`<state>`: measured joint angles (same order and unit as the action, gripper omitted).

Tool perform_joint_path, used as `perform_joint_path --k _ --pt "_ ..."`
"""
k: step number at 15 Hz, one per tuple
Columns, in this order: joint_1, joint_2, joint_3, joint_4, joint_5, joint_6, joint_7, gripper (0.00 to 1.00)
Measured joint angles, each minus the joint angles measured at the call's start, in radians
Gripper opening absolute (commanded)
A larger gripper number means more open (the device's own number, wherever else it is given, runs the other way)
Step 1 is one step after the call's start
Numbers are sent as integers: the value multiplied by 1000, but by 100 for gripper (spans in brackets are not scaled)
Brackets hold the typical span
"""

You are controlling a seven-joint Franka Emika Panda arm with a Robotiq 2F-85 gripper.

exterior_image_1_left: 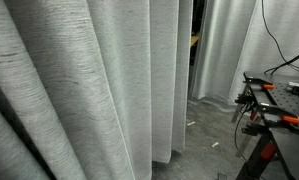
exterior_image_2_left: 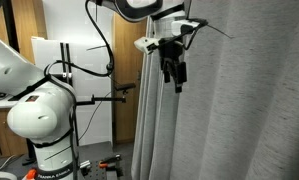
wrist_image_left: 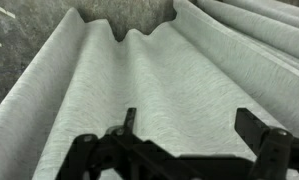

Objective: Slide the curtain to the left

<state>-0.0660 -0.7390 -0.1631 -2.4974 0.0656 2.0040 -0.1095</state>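
The curtain [exterior_image_1_left: 79, 90] is light grey woven cloth with fine horizontal streaks and deep vertical folds, and it reaches the floor. It fills the right half of an exterior view [exterior_image_2_left: 249, 100]. My gripper [exterior_image_2_left: 173, 78] hangs high up beside the curtain's left edge, fingers pointing down. In the wrist view the curtain [wrist_image_left: 159, 70] spreads its folds across the whole picture. There my gripper [wrist_image_left: 189, 115] stands open, its two dark fingers wide apart in front of the cloth, with nothing held between them.
A smoother, whiter curtain [exterior_image_1_left: 224, 50] hangs further back. A black table with orange clamps [exterior_image_1_left: 274, 105] stands nearby on the grey floor [exterior_image_1_left: 204, 135]. The white robot base [exterior_image_2_left: 44, 115] and cables [exterior_image_2_left: 99, 40] stand before a wooden wall panel [exterior_image_2_left: 24, 30].
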Motion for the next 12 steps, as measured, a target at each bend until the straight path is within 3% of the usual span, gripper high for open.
perform_joint_path --k 12 --pt "-106 158 -69 92 -68 301 -2 100"
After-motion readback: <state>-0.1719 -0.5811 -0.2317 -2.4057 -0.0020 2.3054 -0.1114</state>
